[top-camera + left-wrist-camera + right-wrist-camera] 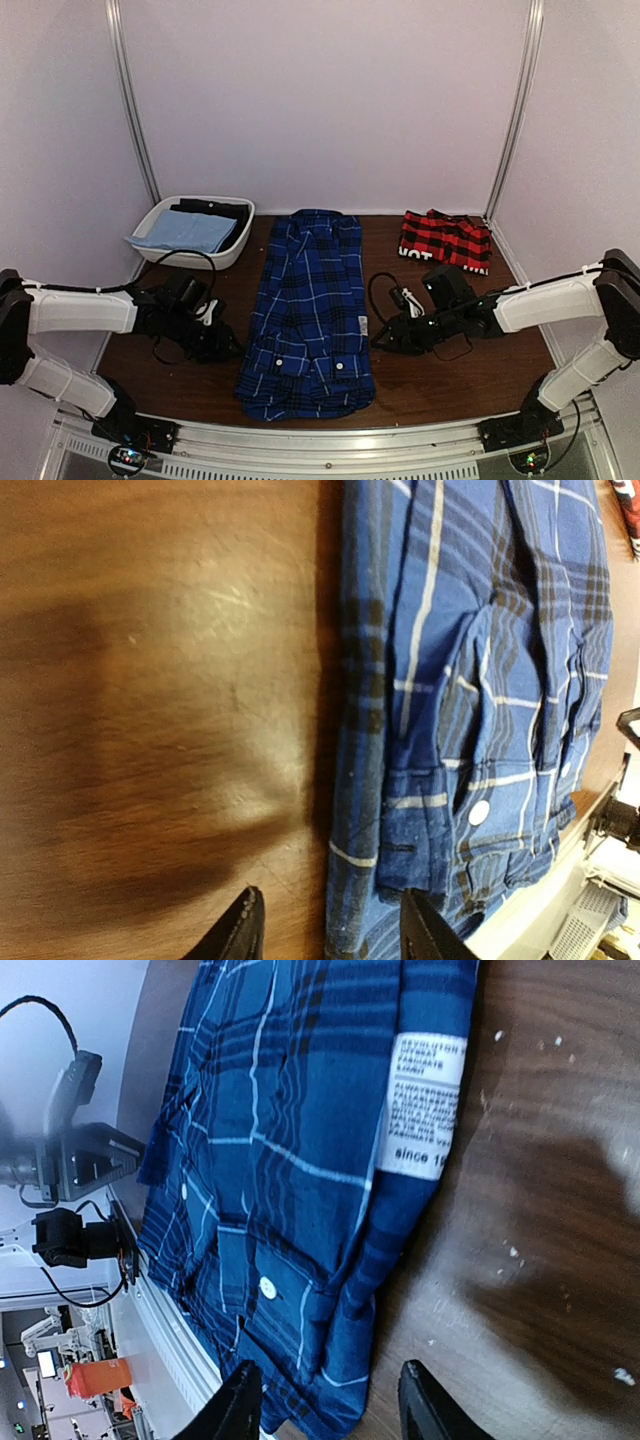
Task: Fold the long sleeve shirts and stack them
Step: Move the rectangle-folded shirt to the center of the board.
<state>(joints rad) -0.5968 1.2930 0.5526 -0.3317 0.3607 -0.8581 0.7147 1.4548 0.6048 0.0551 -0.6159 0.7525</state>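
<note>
Left gripper (330,928): fingers (243,932) apart, straddling the left hem of the blue shirt (310,310). Nothing is clamped; whether a tip brushes the cloth cannot be told from the wrist view. Right gripper (330,1402): fingers (425,1405) likewise apart, over the shirt's right near corner and bare wood, gripping nothing.

The blue shirt lies flat at mid-table, folded into a long narrow strip running near to far. White buttons show at its near end and a white label (420,1105) on its right edge. The red shirt (445,240) sits bunched beyond and to the right of the blue shirt, apart from it. Beyond and to the left of the blue shirt stands a white tub (243,240) holding a light blue cloth (185,232) and a black garment (212,208).

Table (440,385): dark brown wood, scuffed, faintly glossy. Pale walls (330,100) with metal uprights (132,100) enclose it on three sides.
</note>
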